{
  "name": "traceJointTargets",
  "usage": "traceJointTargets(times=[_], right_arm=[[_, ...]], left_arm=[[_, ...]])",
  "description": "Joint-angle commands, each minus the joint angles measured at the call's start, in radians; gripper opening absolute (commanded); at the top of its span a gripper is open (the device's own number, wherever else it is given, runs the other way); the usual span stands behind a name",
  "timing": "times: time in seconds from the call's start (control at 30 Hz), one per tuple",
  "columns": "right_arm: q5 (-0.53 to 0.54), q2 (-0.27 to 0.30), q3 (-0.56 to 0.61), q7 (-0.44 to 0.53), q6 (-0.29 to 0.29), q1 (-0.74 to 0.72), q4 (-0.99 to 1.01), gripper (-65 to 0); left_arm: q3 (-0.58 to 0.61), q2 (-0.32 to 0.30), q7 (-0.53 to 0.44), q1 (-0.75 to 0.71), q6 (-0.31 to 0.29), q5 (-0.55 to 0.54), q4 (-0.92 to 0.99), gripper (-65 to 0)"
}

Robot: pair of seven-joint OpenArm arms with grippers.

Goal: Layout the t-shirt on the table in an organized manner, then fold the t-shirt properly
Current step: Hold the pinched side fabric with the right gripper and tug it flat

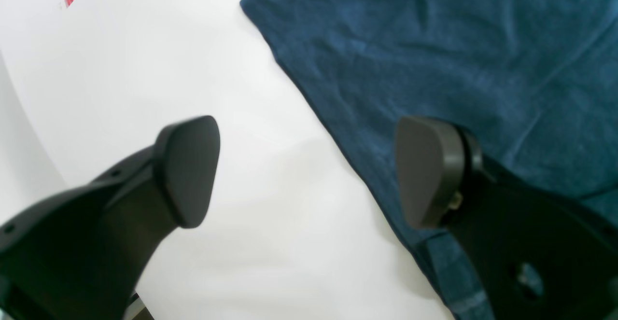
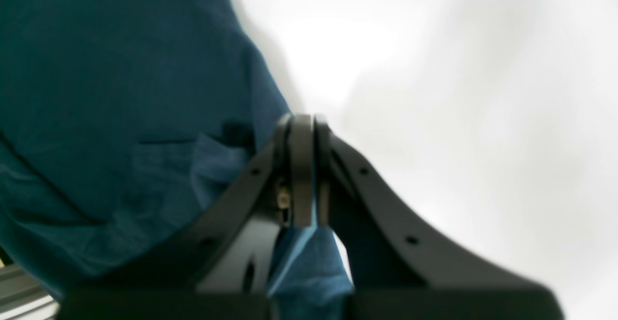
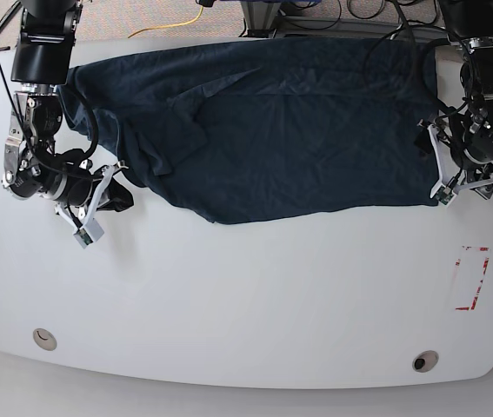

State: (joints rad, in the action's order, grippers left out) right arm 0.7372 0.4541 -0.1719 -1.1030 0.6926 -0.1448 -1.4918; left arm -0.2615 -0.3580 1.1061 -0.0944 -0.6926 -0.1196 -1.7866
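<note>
**Right gripper shut and empty above the shirt's edge, left gripper spread wide over its corner**

The dark navy-teal, short-sleeved cotton t-shirt lies spread across the far half of the large white, smooth tabletop with rounded corners, wrinkled, with one sleeve folded in over the body on the base view's left. Its lower hem runs roughly parallel to the near table edge.

The right gripper, black and seen at the base view's left, has its two pads pressed together. In the right wrist view a fold of the blue cloth lies beneath the pads, not between them, so the jaws are shut on nothing. The rest of the cloth bunches to that view's left, with bare white table to its right.

The left gripper, at the base view's right, stands with its jaws far apart and nothing between them. One dark pad hangs over bare white table; the other sits over the shirt, just inside its diagonal edge. Whether that pad touches the cloth cannot be told.

A red dashed rectangle mark sits on the table near this arm, apart from the shirt.
</note>
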Motion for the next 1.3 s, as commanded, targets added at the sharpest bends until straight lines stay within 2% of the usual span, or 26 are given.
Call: traceJointTargets(times=[0.0,0.17,0.23,0.3,0.6,0.8,1.27], right_arm=[[0.011,0.018,-0.007,0.013,0.006,-0.017,-0.016,-62.9],[0.008,0.015,-0.007,0.016,0.006,-0.008,0.000,-47.9],[0.008,0.015,-0.007,0.027,0.006,0.003,0.035,-39.8],[0.008,0.015,-0.007,0.051,0.006,0.007,0.064,-38.0],[0.008,0.018,-0.005,0.131,0.006,0.001,0.217,-48.0],[0.008,0.019,-0.001,0.165,0.006,0.000,0.256,-48.4],[0.011,0.015,0.001,0.160,0.006,0.011,0.250,-49.0]], left_arm=[[-0.005,-0.016,-0.014,0.012,0.004,0.001,-0.014,-12.5],[-0.005,-0.016,-0.014,0.012,0.004,0.001,-0.014,-12.5],[-0.005,-0.016,-0.014,0.012,0.004,0.001,-0.014,-12.5],[-0.005,-0.016,-0.014,0.012,0.004,0.001,-0.014,-12.5],[-0.005,-0.016,-0.033,0.017,0.003,-0.001,0.052,-12.5],[-0.005,-0.017,-0.056,0.014,0.003,-0.001,0.064,-12.5],[-0.006,-0.019,-0.056,0.015,0.003,-0.001,0.061,-12.5]])
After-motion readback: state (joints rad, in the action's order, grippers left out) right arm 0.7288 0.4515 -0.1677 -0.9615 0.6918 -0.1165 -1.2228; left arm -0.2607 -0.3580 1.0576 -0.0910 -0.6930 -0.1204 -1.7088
